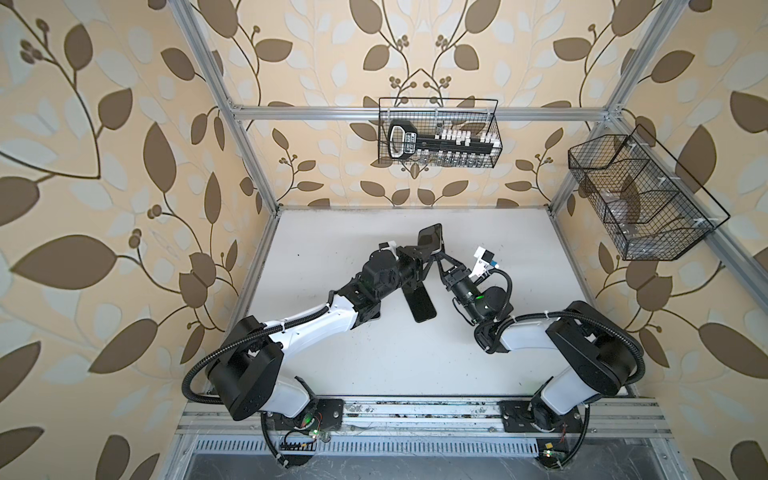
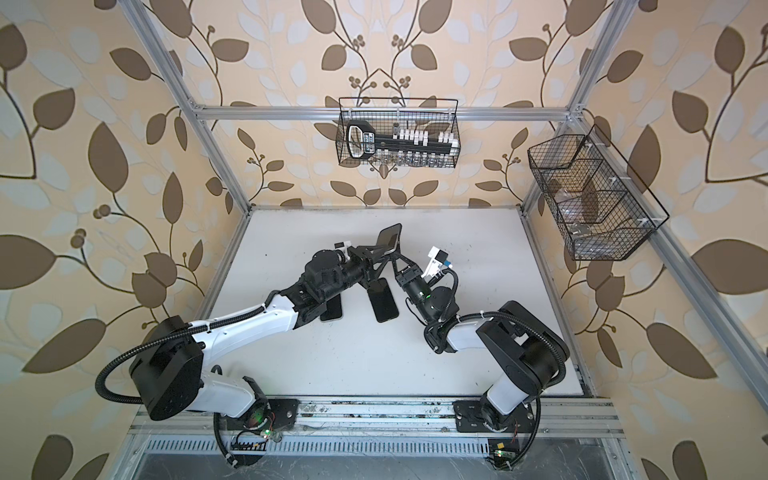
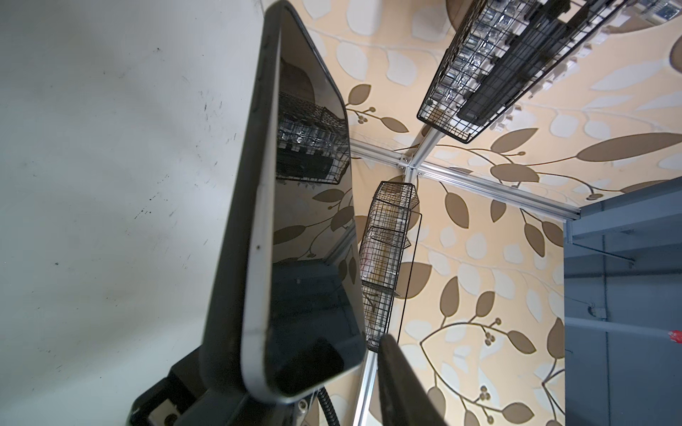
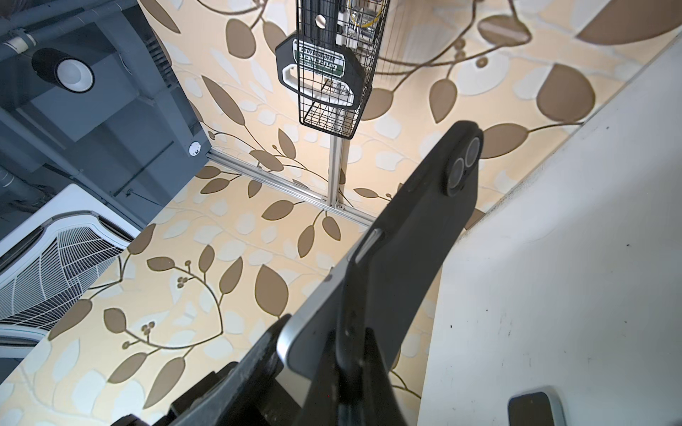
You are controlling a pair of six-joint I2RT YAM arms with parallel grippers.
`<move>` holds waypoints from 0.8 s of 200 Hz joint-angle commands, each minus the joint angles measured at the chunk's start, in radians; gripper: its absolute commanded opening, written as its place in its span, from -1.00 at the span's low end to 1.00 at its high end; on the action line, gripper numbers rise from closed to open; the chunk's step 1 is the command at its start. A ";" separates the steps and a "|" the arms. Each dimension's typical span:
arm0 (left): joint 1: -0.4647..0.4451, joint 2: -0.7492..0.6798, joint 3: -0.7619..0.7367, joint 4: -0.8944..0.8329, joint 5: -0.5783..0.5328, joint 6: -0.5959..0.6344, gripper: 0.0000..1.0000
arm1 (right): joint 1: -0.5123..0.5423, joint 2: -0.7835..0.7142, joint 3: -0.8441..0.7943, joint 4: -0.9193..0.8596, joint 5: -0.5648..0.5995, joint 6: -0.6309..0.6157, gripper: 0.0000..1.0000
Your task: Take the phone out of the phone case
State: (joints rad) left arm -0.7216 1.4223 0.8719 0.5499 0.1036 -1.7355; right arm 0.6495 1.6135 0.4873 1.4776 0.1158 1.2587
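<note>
In both top views a dark phone (image 1: 431,237) (image 2: 390,239) is held tilted in the air over the middle of the table, between my two grippers. In the left wrist view its glossy screen (image 3: 310,184) and silver edge stand partly out of the black phone case (image 3: 236,221). My left gripper (image 1: 419,254) (image 3: 306,350) straddles the phone's near end, open, with a gap between one finger (image 3: 402,383) and the screen. In the right wrist view my right gripper (image 1: 439,255) (image 4: 350,339) is shut on the rim of the case (image 4: 417,239). The phone's silver corner (image 4: 306,332) sticks out beside it.
A second dark phone (image 1: 422,305) (image 4: 537,407) lies flat on the white table (image 1: 519,257) below the grippers. Another phone (image 2: 332,309) lies partly under the left arm. A wire basket (image 1: 438,133) hangs on the back rail, and another wire basket (image 1: 640,199) on the right rail.
</note>
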 commanded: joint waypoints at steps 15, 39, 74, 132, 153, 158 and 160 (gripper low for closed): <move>-0.010 0.040 0.007 0.034 0.010 -0.020 -0.35 | 0.000 -0.003 0.043 0.131 -0.054 -0.019 -1.00; -0.010 0.050 0.006 0.045 0.013 -0.026 -0.39 | -0.002 -0.003 0.045 0.131 -0.059 -0.025 -1.00; -0.010 0.055 -0.002 0.051 0.011 -0.032 -0.45 | -0.002 -0.010 0.041 0.132 -0.065 -0.033 -1.00; -0.010 0.073 -0.007 0.076 0.016 -0.045 -0.55 | -0.005 -0.017 0.038 0.131 -0.068 -0.041 -1.00; -0.010 0.078 -0.005 0.081 0.018 -0.046 -0.59 | -0.006 -0.018 0.034 0.131 -0.068 -0.041 -1.00; -0.010 0.079 -0.004 0.079 0.018 -0.046 -0.60 | -0.007 -0.018 0.033 0.131 -0.069 -0.042 -1.00; -0.010 0.079 -0.005 0.080 0.018 -0.046 -0.60 | -0.007 -0.018 0.033 0.131 -0.069 -0.042 -1.00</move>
State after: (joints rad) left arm -0.7212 1.4815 0.8715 0.6109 0.1043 -1.7832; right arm 0.6312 1.6180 0.4896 1.4628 0.1165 1.2289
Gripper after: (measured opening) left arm 0.210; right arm 0.071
